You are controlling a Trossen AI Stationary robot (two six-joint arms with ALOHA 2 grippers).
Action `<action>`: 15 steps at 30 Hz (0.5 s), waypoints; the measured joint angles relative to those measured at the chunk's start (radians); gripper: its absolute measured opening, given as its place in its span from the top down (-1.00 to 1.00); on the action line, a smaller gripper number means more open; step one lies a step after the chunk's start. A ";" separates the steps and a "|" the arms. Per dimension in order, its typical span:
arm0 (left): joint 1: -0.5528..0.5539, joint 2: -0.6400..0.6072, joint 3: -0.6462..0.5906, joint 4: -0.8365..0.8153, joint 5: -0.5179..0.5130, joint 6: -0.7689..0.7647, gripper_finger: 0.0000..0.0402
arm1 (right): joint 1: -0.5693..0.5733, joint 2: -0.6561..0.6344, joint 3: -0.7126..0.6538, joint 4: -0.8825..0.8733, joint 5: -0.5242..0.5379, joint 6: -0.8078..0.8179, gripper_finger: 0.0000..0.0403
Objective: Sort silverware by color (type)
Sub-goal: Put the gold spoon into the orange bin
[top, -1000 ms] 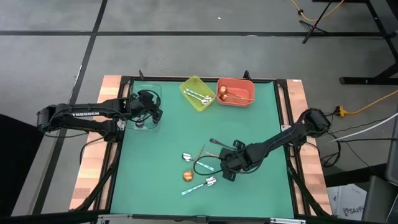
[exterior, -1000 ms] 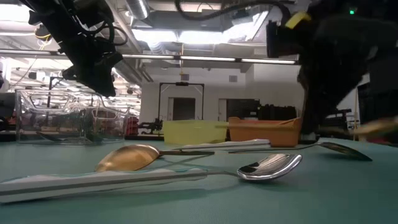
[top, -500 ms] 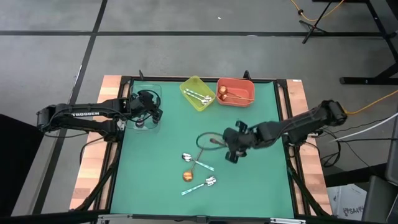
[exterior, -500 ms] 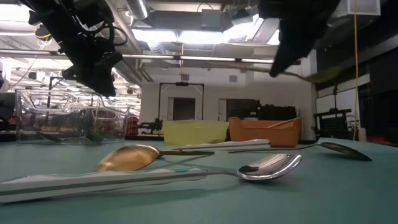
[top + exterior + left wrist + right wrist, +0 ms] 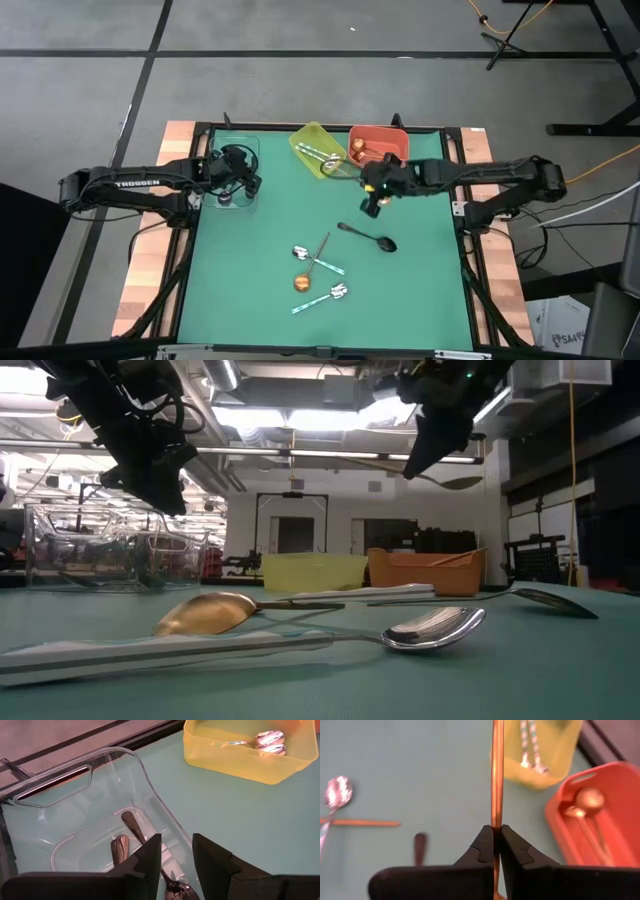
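My right gripper (image 5: 371, 192) is raised over the far part of the green table, next to the red bin (image 5: 398, 158), and is shut on a copper-gold spoon (image 5: 497, 770). In the low view that spoon (image 5: 462, 483) hangs high in the air. My left gripper (image 5: 176, 856) hovers open over the clear bin (image 5: 243, 150), which holds black spoons (image 5: 131, 825). On the mat lie a black spoon (image 5: 368, 238), a copper-gold spoon (image 5: 303, 283) and two silver spoons with teal handles (image 5: 318, 298), (image 5: 302, 252). My right gripper pinches the copper-gold spoon's slim handle (image 5: 496, 822) between its two fingertips. The fingers lie across the handle, which runs on past them on both sides. The spoon is lifted clear of the table and lies roughly level, with its bowl (image 5: 462, 483) showing in the low view.
The yellow bin (image 5: 306, 136) holds teal-handled silver spoons (image 5: 267, 739) and stands at the far edge beside the red bin, which holds copper-gold spoons (image 5: 587, 802). Bare green mat lies to the right of the loose spoons and near the front edge.
My right gripper has risen from the mat near the loose spoons with the copper-gold spoon and carried it toward the table's far edge, up to the red and yellow bins. The black spoon it stood beside lies uncovered on the mat.
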 joint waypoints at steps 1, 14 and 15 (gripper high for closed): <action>0.000 0.000 0.000 0.000 0.000 0.000 0.48 | -0.015 0.000 0.000 0.015 0.002 -0.017 0.99; 0.000 0.000 0.000 0.032 0.006 0.001 0.48 | -0.167 0.000 0.000 0.319 0.002 -0.120 0.99; 0.000 0.000 0.000 0.052 0.010 0.002 0.48 | -0.174 0.000 0.000 0.350 -0.004 -0.120 0.99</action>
